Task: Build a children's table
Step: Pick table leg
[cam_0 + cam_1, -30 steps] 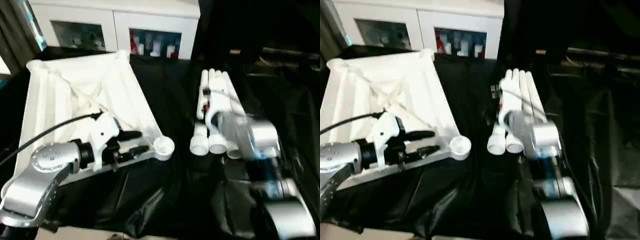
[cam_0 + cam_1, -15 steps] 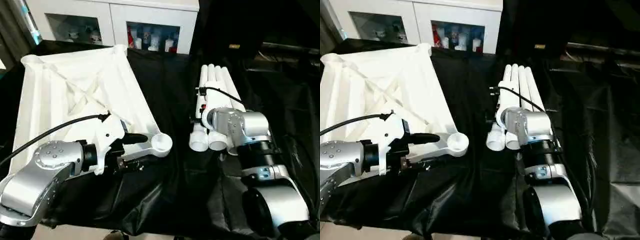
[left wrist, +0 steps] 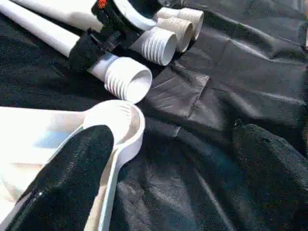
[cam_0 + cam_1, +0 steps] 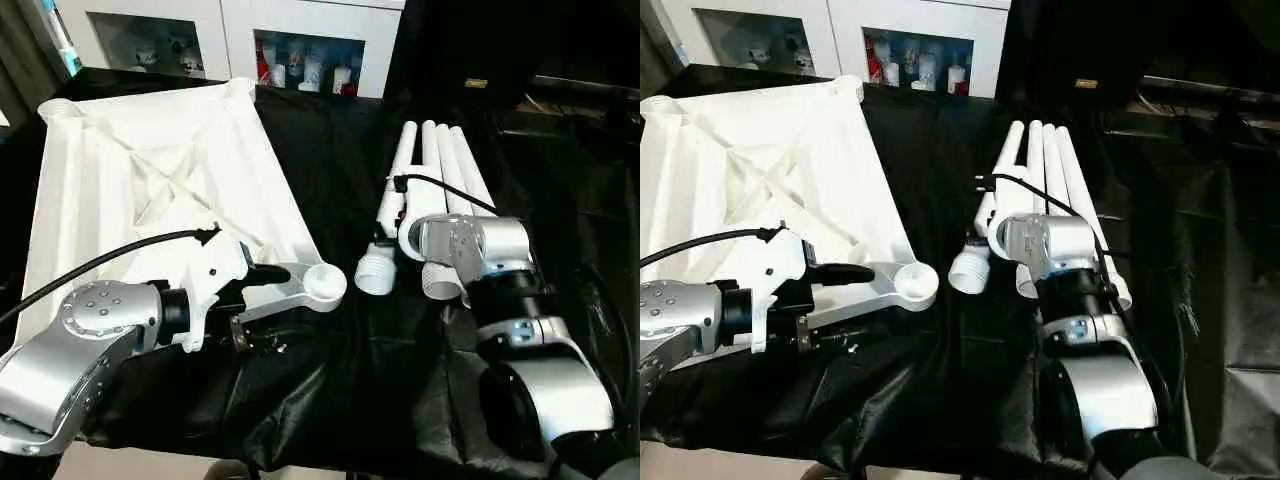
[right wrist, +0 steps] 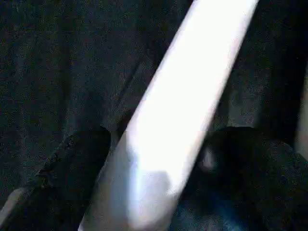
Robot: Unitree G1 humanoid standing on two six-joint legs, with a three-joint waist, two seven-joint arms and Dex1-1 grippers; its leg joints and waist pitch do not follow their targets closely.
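- The left claw [image 4: 262,300] was nearest the robot, with its two black fingers spread wide. One finger [image 3: 72,180] lay over the rim of the white plastic rectangular table top [image 4: 140,190], beside that top's rounded near corner socket [image 4: 325,285]; the other finger [image 3: 269,159] stood apart over the crinkled black plastic sheet [image 4: 330,400] covering the counter. It held nothing.
- The right claw [image 4: 990,235] was spread, straddling one of the four long round tapering white legs [image 4: 440,170]. In the right wrist view that smooth leg [image 5: 183,110] ran between the two fingers; contact could not be confirmed.
- The straddled leg's ribbed, threaded end [image 4: 372,270] pointed towards the corner socket, near it but not touching. The other three legs lay side by side, touching, behind the right wrist.
- The table top lay underside up, matt white with moulded diagonal ribs, on the left half of the counter.
- Risk, as judged: the smooth, tapered leg could slip or roll if the claw closed off-centre, and could knock the neighbouring legs.
- Risk, as judged: with the top unheld on the slippery sheet, pressing the thread into the socket could push the top away or start it crooked.
- A white cabinet [image 4: 230,40] with glass-fronted compartments stood furthest back.
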